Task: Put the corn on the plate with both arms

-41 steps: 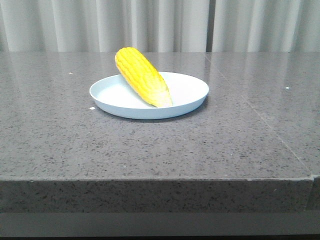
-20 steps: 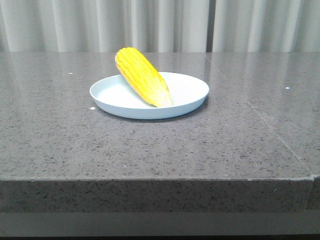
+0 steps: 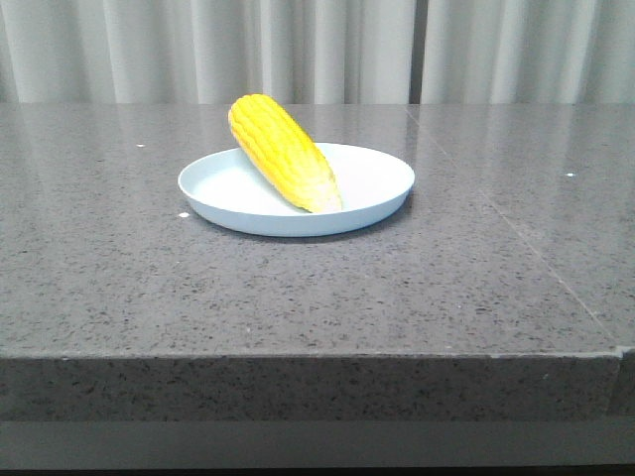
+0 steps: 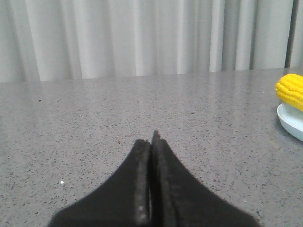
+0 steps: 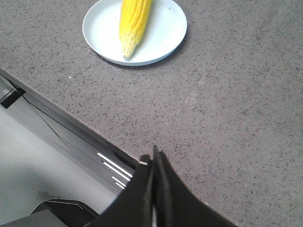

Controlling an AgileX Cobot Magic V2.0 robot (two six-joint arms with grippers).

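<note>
Bright yellow husked corn cob point(image 3: 281, 151) lying on round shallow pale blue-white plate point(image 3: 377, 188), near middle of speckled grey stone tabletop point(image 3: 298, 297). Cob tilted: thick end propped over far-left rim, paler tapered tip down inside the dish, pointing toward camera and slightly right. Long axis diagonal, far-left to near-right in front view.

Left gripper point(image 4: 152, 138): black fingers pressed together, holding nothing, hovering well above bare stone. Corn point(image 4: 289, 90) and plate edge point(image 4: 289, 123) just at the margin of that wrist picture, so cob off to the robot's right of this gripper, well apart. Right gripper point(image 5: 154, 158): fingers likewise closed and empty, near the table's front edge; plate point(image 5: 165, 33) and corn point(image 5: 133, 21) well apart from it, further in on the table.

Judgement: task looks essentially done, cob already on plate, both arms pulled clear. No grasp seems needed; any further move probably just retreat. Which arm nearer: cannot tell from these pictures.

View differences: front view shows neither arm, but shows cob's tilt over the rim. Right wrist view looks down, shows part of plate outline and table's front edge. Left wrist view shows only cob's thick end, plus pale curtain point(image 4: 142, 38) behind.
</note>
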